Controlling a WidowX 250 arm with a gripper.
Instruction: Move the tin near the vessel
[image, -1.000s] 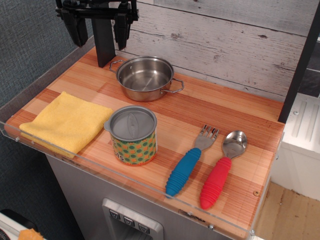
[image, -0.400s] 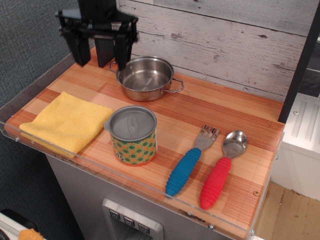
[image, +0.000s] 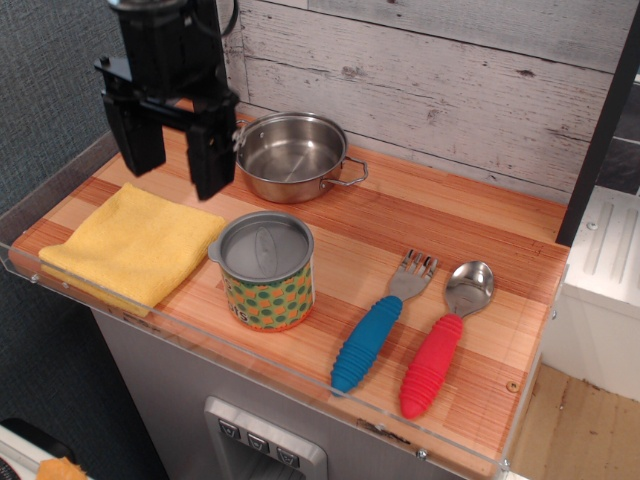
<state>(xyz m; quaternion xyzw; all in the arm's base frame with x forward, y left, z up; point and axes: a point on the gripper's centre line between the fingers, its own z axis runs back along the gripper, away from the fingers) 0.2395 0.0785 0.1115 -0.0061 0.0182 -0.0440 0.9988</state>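
The gripper (image: 175, 152) hangs above the counter (image: 450, 225) with its two black fingers (image: 212, 160) spread apart, holding nothing. Just to its right sits the pot (image: 291, 155), empty. The tin (image: 265, 270) stands upright in front of the gripper and slightly to the right, apart from the pot. Below and to the gripper's left lies a yellow cloth (image: 130, 245), its corner near the tin. Well to the right lie a blue-handled fork (image: 375, 325) and a red-handled spoon (image: 442, 345), side by side.
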